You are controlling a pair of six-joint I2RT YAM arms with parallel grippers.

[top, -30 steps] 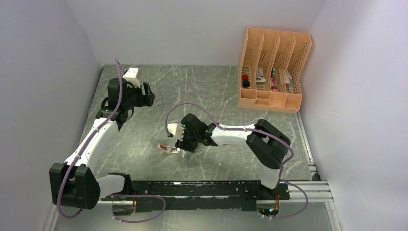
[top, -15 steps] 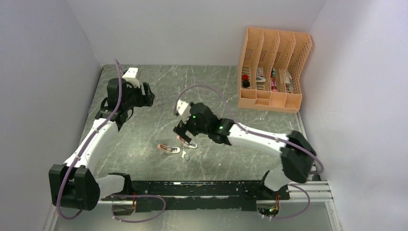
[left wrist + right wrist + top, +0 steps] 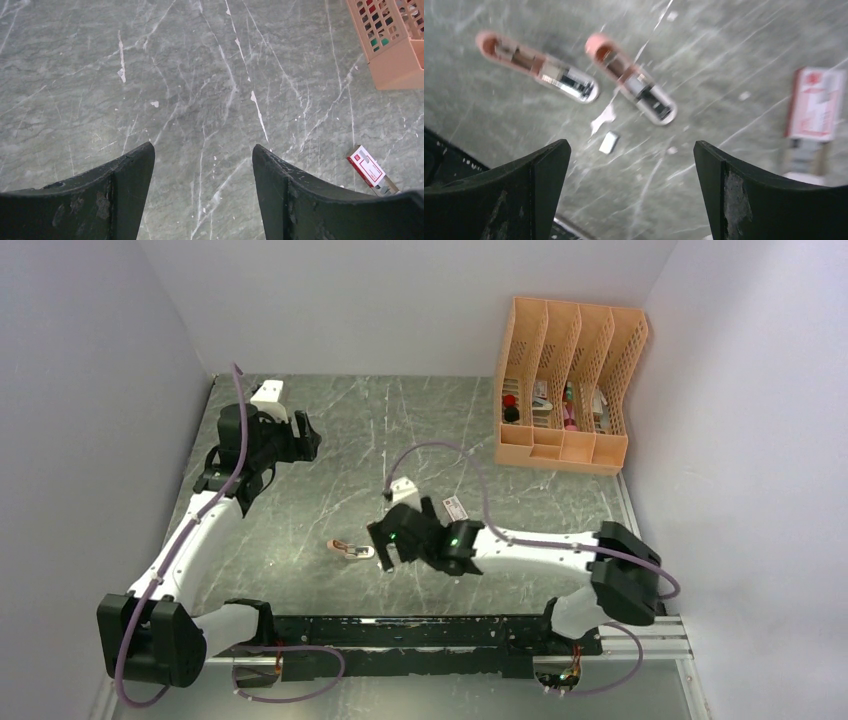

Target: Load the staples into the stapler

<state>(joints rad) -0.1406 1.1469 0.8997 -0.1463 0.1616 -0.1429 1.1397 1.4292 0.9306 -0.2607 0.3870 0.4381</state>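
The right end effector [image 3: 631, 147] hangs low over the bench [image 3: 330, 490], with its fingers spread wide and nothing between them. Under it, in the right wrist view, lie two pink staplers, the first stapler [image 3: 538, 66] and the second stapler [image 3: 631, 79]. They lie apart and about parallel, each with its long axis running from upper left to lower right, the rounded pink end at upper left and the metal end at lower right. A short silvery staple strip [image 3: 609, 142] lies flat on the bench near their metal ends, touching neither, and it is tilted from lower left to upper right. The red-and-white staple box [image 3: 815, 102] lies well apart at the right, its long axis almost up-down in this view, and its grey tray [image 3: 804, 152] sticks out of the lower end. The left end effector [image 3: 202, 150] is at the back left, also open and holding nothing.
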